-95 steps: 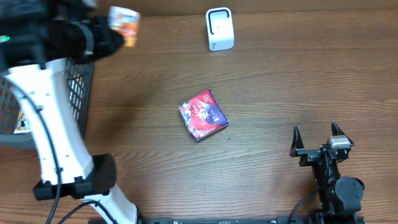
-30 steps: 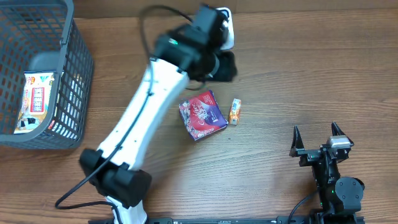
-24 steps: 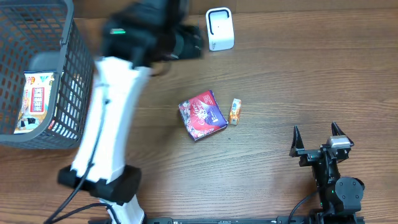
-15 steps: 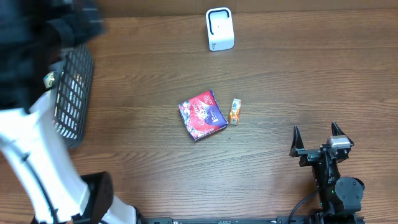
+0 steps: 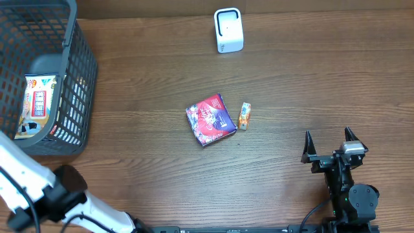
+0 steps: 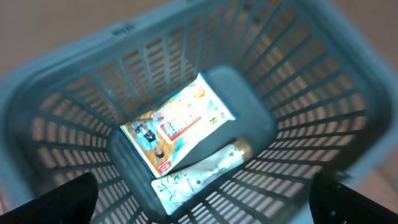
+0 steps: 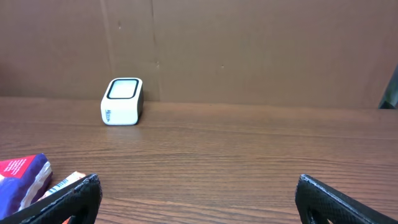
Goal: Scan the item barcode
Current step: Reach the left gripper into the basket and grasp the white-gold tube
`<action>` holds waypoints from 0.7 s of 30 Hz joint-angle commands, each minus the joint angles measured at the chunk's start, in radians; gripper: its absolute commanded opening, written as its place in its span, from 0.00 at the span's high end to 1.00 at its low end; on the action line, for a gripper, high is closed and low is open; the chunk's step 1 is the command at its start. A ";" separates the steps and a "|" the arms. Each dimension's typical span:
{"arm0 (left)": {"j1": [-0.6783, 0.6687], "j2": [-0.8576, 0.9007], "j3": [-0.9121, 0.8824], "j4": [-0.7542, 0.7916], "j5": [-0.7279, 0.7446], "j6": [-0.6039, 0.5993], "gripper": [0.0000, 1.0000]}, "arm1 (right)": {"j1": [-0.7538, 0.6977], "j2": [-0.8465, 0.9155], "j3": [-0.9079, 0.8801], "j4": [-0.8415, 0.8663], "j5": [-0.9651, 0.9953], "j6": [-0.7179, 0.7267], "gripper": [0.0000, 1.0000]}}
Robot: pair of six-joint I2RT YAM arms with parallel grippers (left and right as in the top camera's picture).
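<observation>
Brown wooden desk [image 5: 310,77] carries a white scanner [image 5: 228,30] at its far edge, well apart from the red packet [image 5: 211,120] and small orange carton [image 5: 244,116] lying side by side mid-desk. Left gripper [image 6: 202,202] hangs over the grey basket [image 5: 84,77], jaws wide and empty, above a printed box [image 6: 177,124] and perhaps a tube [image 6: 199,172]. Right gripper [image 5: 331,147] sits near the front edge, jaws wide, empty.

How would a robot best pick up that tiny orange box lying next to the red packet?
Probably from straight above, since the orange box lies flat. Take it by its two short ends, which are both free. The red packet crowds one long side and leaves little room for a finger there.
</observation>
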 commanded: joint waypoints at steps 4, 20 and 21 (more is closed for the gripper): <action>0.000 0.183 -0.013 0.002 0.020 0.055 0.00 | 0.001 -0.010 -0.010 0.006 0.005 -0.001 0.00; -0.001 0.528 -0.013 -0.139 0.067 0.225 0.03 | 0.001 -0.010 -0.010 0.006 0.005 -0.001 0.00; 0.000 0.543 -0.013 -0.139 0.090 0.245 0.04 | 0.001 -0.010 -0.010 0.006 0.005 -0.001 0.00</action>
